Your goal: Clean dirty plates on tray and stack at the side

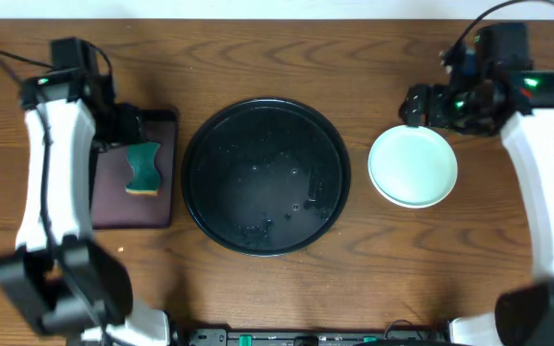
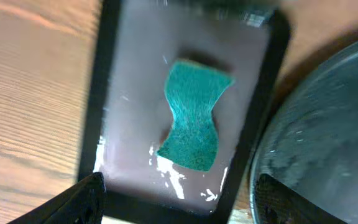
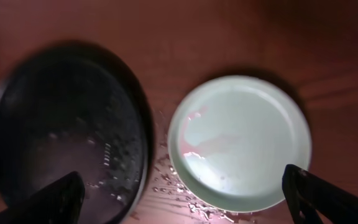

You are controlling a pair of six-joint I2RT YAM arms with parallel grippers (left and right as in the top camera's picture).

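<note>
Looks basically done: tray (image 1: 265, 176) sits plateless mid-bench, plates (image 1: 413, 166) stacked near the right edge, sponge (image 1: 144, 166) on the maroon tray (image 1: 154, 208) at the left edge, left end effector (image 2: 180, 202) and right end effector (image 3: 185, 199) both wide open and empty, so next I'd recheck that faint pink smear (image 3: 199, 149) up top.

Brown wood-grain table (image 1: 373, 288) fills whole view; even light, soft shadows on wood

Wooden table (image 1: 354, 58) bears maroon tray (image 1: 123, 207), black tray (image 1: 265, 178), plates (image 1: 413, 166).
</note>
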